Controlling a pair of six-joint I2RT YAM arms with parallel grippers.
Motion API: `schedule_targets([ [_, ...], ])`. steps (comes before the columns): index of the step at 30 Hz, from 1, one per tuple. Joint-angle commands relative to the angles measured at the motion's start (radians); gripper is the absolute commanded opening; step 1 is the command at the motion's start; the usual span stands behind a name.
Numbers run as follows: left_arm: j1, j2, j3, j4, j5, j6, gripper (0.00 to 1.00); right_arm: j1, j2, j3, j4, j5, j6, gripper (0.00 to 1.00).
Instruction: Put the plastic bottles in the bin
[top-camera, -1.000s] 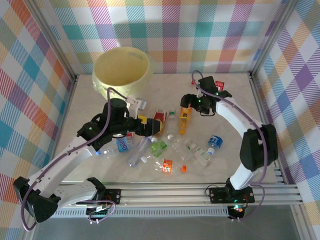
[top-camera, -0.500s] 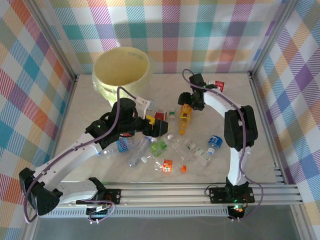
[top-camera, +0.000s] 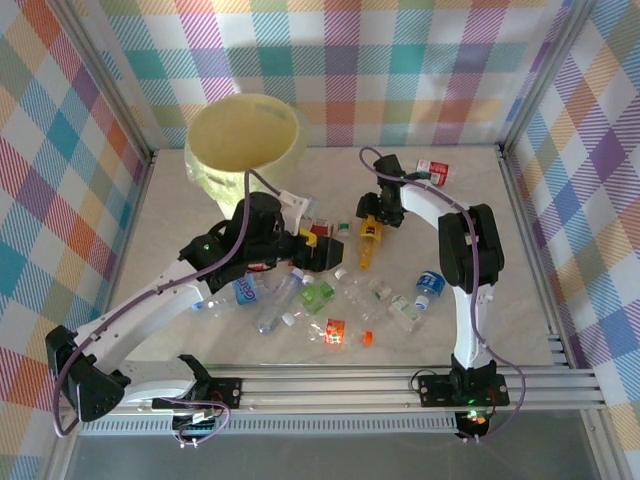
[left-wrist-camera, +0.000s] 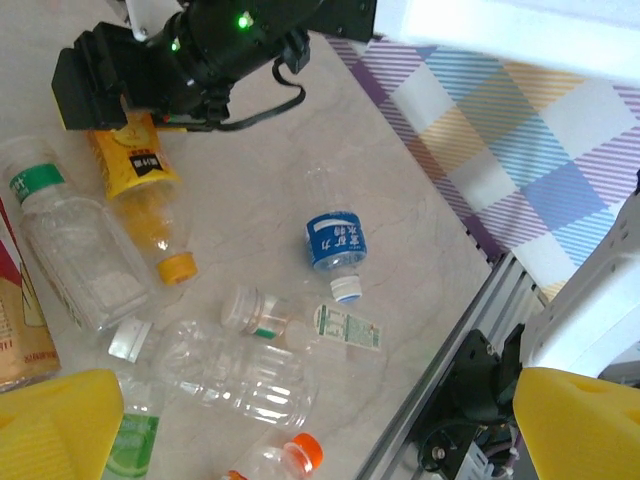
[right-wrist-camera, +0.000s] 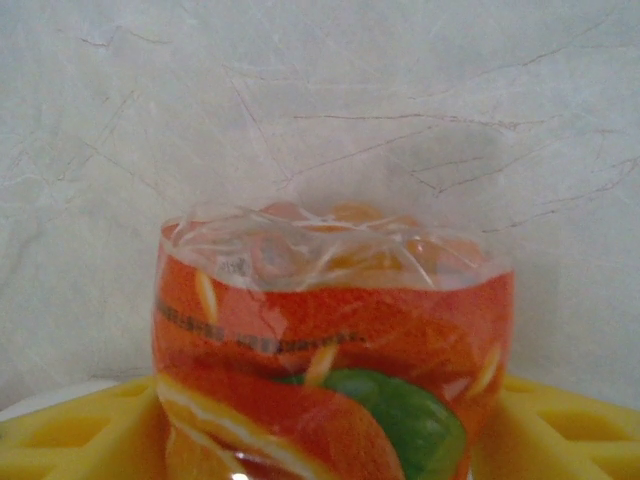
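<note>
Fingers (right-wrist-camera: 80, 430) of the right gripper (right-wrist-camera: 330, 440) are yellow and set fairly wide, one against each flank of the orange bottle (right-wrist-camera: 335, 370). They look to be gripping it. The bottle lies on its side on the table (right-wrist-camera: 320, 120), a little right of centre, with the gripper at its far end.

Left gripper (top-camera: 325, 250): fingers spread wide, nothing between them. It hangs over the left part of the pile.

Progress:
- My reading is that the task is barely begun.
- The bin (top-camera: 205, 160) stands upright in the far left corner, liner folded over its rim.
- From overhead, the part of its inside that shows is pale and bare. I can make out no bottle in it.

Left to do:
- Nearly all of the plastic bottles (top-camera: 345, 300) lie scattered from mid-table toward the near edge.
- A blue-label bottle (top-camera: 428, 285) lies to the right.
- A green-label bottle (top-camera: 318, 293) lies near the centre.
- Another blue label (top-camera: 245, 290) lies to the left, close under the left arm.
- Several clear bottles lie between these, some touching.
- A red-label bottle (top-camera: 432, 168) lies far right, well apart from the rest.
- Roughly a dozen in all. The count is unsure, since some overlap and the arm covers some.

Contents: the clear bottles look empty and see-through. I cannot tell whether the orange one holds liquid or only carries a coloured wrap.
</note>
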Motion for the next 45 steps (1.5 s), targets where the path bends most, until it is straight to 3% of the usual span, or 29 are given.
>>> schedule_targets([
  [1, -0.018, 0.021, 0.102, -0.037, -0.038, -0.021, 1.0, -0.007, 0.019, 0.026, 0.009, -0.013, -0.007, 0.65],
  [7, -0.027, 0.04, 0.078, 0.026, -0.053, -0.057, 1.0, -0.006, -0.012, -0.003, 0.039, -0.01, -0.025, 0.57],
  [20, -0.03, 0.097, -0.02, 0.179, -0.012, -0.112, 0.95, -0.011, -0.273, -0.081, 0.055, -0.001, -0.112, 0.57],
  [32, -0.031, 0.248, -0.027, 0.364, 0.002, -0.148, 1.0, -0.007, -0.58, -0.218, 0.098, -0.155, -0.065, 0.57],
  [45, -0.041, 0.421, 0.053, 0.514, 0.193, -0.184, 0.99, -0.005, -0.743, -0.335, 0.153, -0.246, 0.004, 0.57],
])
